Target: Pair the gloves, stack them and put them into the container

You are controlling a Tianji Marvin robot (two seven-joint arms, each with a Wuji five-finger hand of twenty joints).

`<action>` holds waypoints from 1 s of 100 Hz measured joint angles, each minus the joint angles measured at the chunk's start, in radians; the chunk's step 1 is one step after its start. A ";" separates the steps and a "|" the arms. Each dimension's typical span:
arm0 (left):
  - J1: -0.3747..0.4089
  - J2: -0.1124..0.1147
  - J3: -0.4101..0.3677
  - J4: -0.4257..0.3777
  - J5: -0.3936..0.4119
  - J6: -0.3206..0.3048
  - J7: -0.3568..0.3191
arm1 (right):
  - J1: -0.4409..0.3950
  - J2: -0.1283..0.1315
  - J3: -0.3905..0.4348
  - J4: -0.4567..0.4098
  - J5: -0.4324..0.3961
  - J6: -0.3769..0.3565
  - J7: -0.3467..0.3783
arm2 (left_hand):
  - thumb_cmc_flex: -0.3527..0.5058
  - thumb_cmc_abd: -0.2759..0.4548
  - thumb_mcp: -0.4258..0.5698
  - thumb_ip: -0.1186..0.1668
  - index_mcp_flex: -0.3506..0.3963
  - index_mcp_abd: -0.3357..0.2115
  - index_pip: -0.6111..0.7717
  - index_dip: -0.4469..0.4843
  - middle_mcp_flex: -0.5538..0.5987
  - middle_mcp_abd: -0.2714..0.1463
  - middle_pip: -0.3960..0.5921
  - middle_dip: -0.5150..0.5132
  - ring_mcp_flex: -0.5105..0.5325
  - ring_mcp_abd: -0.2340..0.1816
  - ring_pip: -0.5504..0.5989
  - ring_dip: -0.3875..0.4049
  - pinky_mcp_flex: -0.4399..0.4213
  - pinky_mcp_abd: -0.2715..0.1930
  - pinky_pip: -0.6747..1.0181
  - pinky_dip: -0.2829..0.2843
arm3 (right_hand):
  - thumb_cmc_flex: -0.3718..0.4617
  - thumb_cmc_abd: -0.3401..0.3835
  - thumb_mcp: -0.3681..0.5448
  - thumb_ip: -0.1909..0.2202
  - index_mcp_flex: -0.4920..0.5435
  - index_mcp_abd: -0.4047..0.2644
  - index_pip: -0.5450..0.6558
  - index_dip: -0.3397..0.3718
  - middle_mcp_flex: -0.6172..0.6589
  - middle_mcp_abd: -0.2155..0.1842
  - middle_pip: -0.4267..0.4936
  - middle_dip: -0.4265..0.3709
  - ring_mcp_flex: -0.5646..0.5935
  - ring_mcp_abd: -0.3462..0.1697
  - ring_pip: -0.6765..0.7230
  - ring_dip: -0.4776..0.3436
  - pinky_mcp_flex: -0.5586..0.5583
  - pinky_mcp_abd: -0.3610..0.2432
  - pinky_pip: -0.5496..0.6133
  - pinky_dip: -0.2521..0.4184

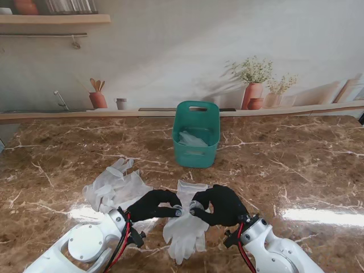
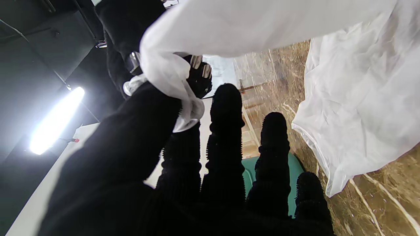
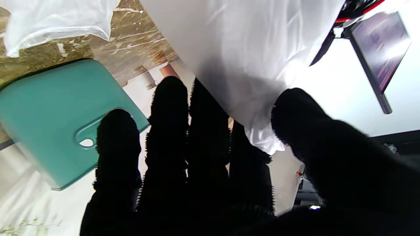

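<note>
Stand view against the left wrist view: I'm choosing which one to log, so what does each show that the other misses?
Only the stand view shows the glove pile to the left, the gloves already inside the teal container, and both arms. Only the left wrist view shows, up close, the left hand pinching the held glove between thumb and fingertips. Both show that glove, the right hand, the marble table and the container.

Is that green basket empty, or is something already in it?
Not empty. The green basket stands upright with something pale and crumpled inside, likely gloves, though I cannot tell how many.
</note>
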 measured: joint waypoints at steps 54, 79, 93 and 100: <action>0.024 -0.004 -0.022 -0.026 0.036 -0.003 0.048 | -0.018 -0.029 -0.022 0.034 0.010 0.086 -0.160 | 0.003 0.061 0.021 0.000 -0.122 -0.007 0.002 0.216 0.000 0.026 -0.134 -0.571 0.097 -0.004 -0.023 -0.073 0.015 0.006 0.242 -0.067 | -0.052 0.022 0.002 0.009 0.014 0.012 -0.013 -0.072 -0.035 0.011 -0.062 -0.066 -0.015 0.013 -0.014 -0.013 -0.012 -0.001 0.002 0.012; 0.034 -0.017 -0.021 -0.027 0.124 -0.076 0.171 | -0.023 -0.036 -0.030 0.037 -0.036 0.086 -0.225 | -0.002 -0.036 0.104 -0.010 -0.055 -0.022 0.035 -0.013 0.161 0.019 -0.126 -0.459 0.224 -0.004 0.077 -0.028 0.024 0.045 0.468 -0.113 | -0.018 -0.006 -0.024 0.028 0.028 0.013 0.065 0.243 -0.028 -0.001 0.085 0.024 0.000 -0.006 0.100 -0.013 0.046 -0.017 0.049 0.012; 0.053 -0.017 -0.032 -0.053 0.123 -0.084 0.152 | -0.042 -0.036 -0.020 0.019 -0.041 0.070 -0.219 | -0.002 -0.045 0.104 -0.011 -0.044 -0.027 0.036 -0.051 0.183 0.018 -0.135 -0.450 0.246 -0.004 0.090 -0.021 0.030 0.054 0.505 -0.137 | -0.018 -0.006 -0.024 0.022 0.026 0.013 0.063 0.337 -0.022 -0.002 0.117 0.057 0.023 -0.009 0.127 -0.012 0.082 -0.020 0.079 0.012; 0.062 -0.013 -0.039 -0.070 0.120 -0.089 0.129 | -0.055 -0.037 -0.011 0.005 -0.031 0.058 -0.208 | -0.002 -0.045 0.104 -0.011 -0.044 -0.028 0.036 -0.061 0.193 0.016 -0.129 -0.449 0.267 -0.004 0.099 -0.021 0.037 0.054 0.515 -0.138 | -0.018 -0.006 -0.024 0.022 0.038 0.013 0.061 0.347 0.001 -0.006 0.123 0.058 0.051 -0.009 0.140 -0.012 0.104 -0.020 0.094 0.012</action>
